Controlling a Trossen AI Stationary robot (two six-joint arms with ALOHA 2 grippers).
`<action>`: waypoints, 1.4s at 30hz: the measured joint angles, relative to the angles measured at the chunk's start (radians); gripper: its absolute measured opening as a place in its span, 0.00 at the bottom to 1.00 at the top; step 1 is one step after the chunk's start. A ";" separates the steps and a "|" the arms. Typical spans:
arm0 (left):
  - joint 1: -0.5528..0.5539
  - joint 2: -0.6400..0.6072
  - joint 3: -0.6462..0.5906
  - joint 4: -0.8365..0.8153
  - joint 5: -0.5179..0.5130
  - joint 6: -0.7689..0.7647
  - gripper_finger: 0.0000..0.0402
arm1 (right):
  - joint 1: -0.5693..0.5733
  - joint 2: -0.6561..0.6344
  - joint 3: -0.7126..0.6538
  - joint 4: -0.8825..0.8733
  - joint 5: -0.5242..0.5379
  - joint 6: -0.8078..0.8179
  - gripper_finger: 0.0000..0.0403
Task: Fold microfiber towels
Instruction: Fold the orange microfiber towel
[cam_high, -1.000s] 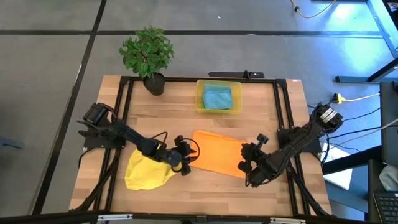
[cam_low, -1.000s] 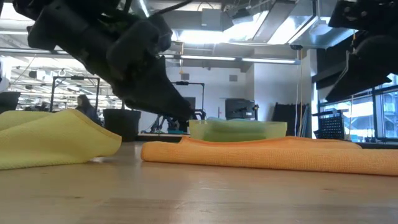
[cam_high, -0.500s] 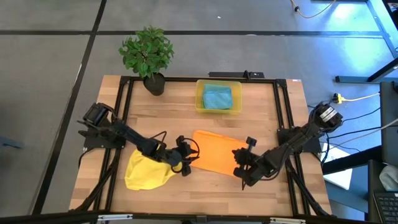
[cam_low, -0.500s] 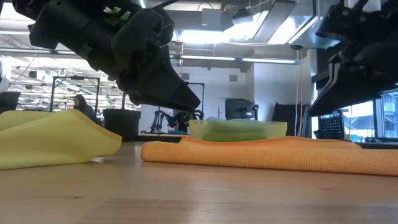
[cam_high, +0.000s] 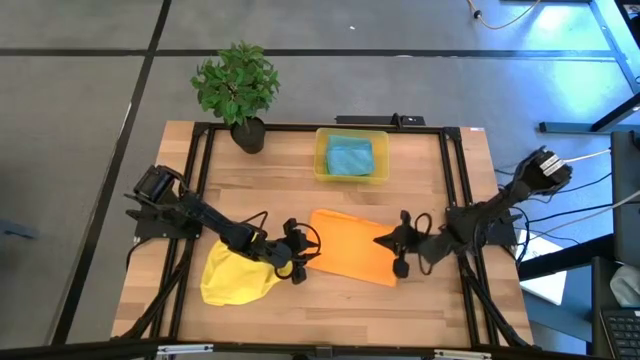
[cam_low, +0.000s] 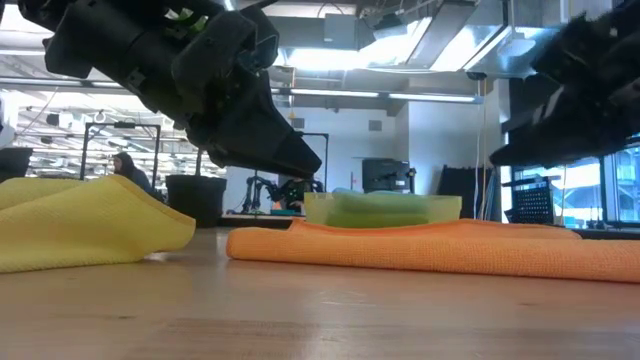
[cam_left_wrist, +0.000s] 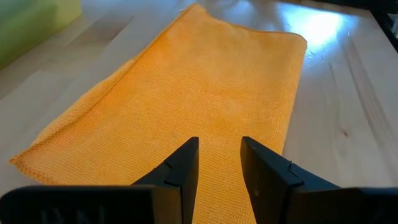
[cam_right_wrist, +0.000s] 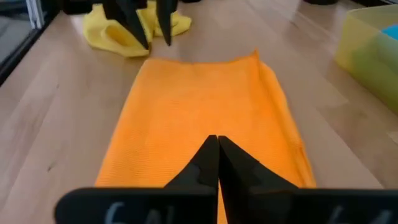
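An orange microfiber towel (cam_high: 345, 255) lies flat on the table as a long folded strip, also seen in the left wrist view (cam_left_wrist: 205, 81) and the right wrist view (cam_right_wrist: 199, 106). My left gripper (cam_left_wrist: 219, 142) hovers open over its left end (cam_high: 300, 264). My right gripper (cam_right_wrist: 217, 138) hovers shut over its right end (cam_high: 380, 240), pointing toward the table's left. In the low view both grippers stand clear above the cloth (cam_low: 420, 248). A yellow towel (cam_high: 235, 278) lies crumpled at the near left. A teal-blue towel (cam_high: 350, 155) lies in the yellow bin (cam_high: 322, 168).
A potted plant (cam_high: 238, 85) stands at the table's far left corner. The yellow bin stands at the far middle. Black frame rails (cam_high: 195, 190) run along the table's left, right and far sides. Bare wood (cam_high: 300, 200) lies between the bin and the orange towel.
My right gripper has turned nearly in place over the orange towel's right end. It has tipped up from pointing steeply down to nearly level, pointing left. The towels lie as before.
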 joint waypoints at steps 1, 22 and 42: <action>0.000 0.000 0.000 0.000 0.000 0.000 0.27 | -0.005 -0.012 -0.035 0.046 -0.003 -0.001 0.02; 0.023 0.069 0.001 0.026 0.059 -0.002 0.27 | -0.008 -0.029 -0.124 0.174 -0.007 0.010 0.03; 0.021 0.069 0.001 -0.005 0.073 -0.002 0.27 | -0.064 -0.029 -0.123 -0.069 -0.019 0.204 0.03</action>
